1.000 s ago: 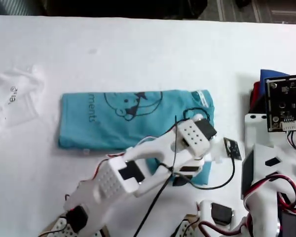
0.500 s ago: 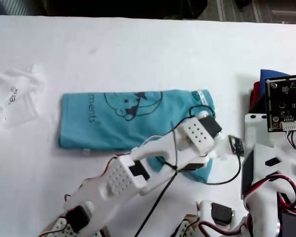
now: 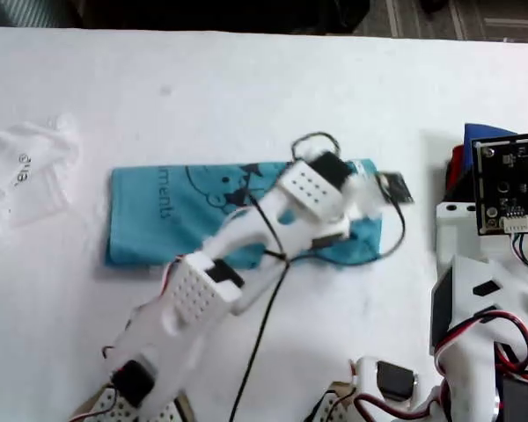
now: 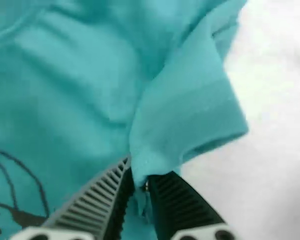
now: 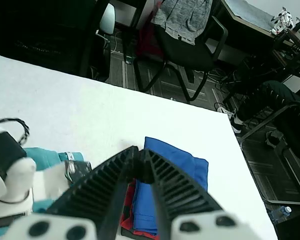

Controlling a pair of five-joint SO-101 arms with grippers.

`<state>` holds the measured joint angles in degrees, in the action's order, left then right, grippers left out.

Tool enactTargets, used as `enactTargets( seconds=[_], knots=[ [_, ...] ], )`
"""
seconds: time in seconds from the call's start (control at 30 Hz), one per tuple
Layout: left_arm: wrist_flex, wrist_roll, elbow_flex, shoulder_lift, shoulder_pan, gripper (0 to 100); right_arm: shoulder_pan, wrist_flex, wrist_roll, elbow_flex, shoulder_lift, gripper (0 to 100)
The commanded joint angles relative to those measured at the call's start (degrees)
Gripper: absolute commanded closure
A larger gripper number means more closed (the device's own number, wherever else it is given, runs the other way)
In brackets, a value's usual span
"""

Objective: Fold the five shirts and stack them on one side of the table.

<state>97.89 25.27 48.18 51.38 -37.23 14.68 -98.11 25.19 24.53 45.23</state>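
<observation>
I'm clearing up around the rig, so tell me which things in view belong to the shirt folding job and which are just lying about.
Job: teal shirt, pinched in the left tool; crumpled white garment; folded blue shirt and red shirt, piled together.
Lying about: office chair with a grey garment draped over it; bottle on the floor.

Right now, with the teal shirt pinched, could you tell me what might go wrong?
The left gripper pinches only a thin bunch of the teal shirt, so the cloth may slip out. The arm's black cable hangs over the shirt and could snag or drag it.
</observation>
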Motion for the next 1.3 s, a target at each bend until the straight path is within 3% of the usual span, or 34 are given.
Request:
enactTargets(
  seconds=[0.0, 0.1, 0.17, 0.3, 0.6, 0.83, 0.93, 1.27],
  knots=[
    [-2.99, -0.44, 1.85, -5.05, 3.03, 98, 0.22, 0.84, 0.35, 0.44, -0.04, 98.1],
    [-4.22, -0.53, 1.85, -4.97, 4.44, 95, 0.13, 0.84, 0.35, 0.26, -0.04, 98.1],
    [-4.66, -1.14, 1.85, -4.97, 5.32, 88, 0.13, 0.84, 0.35, 0.18, -0.13, 98.1],
    [-6.33, -8.62, 2.37, -3.91, 8.31, 74, 0.13, 0.84, 0.35, 0.18, -0.13, 98.1],
    [-9.05, -6.15, 5.1, -0.04, 13.05, 80, 0.22, 0.84, 0.35, 0.18, -0.13, 98.1],
    [4.31, -7.74, 21.36, -0.04, 13.85, 80, 0.13, 0.84, 0.44, 0.18, -0.13, 98.1],
    [4.75, -8.88, 22.77, -1.36, 13.85, 80, 0.13, 0.84, 0.44, 0.18, -0.13, 98.1],
    [4.22, -9.23, -1.58, -14.2, 8.84, 79, 0.31, 0.84, 0.44, 0.18, -0.13, 98.1]
  ],
)
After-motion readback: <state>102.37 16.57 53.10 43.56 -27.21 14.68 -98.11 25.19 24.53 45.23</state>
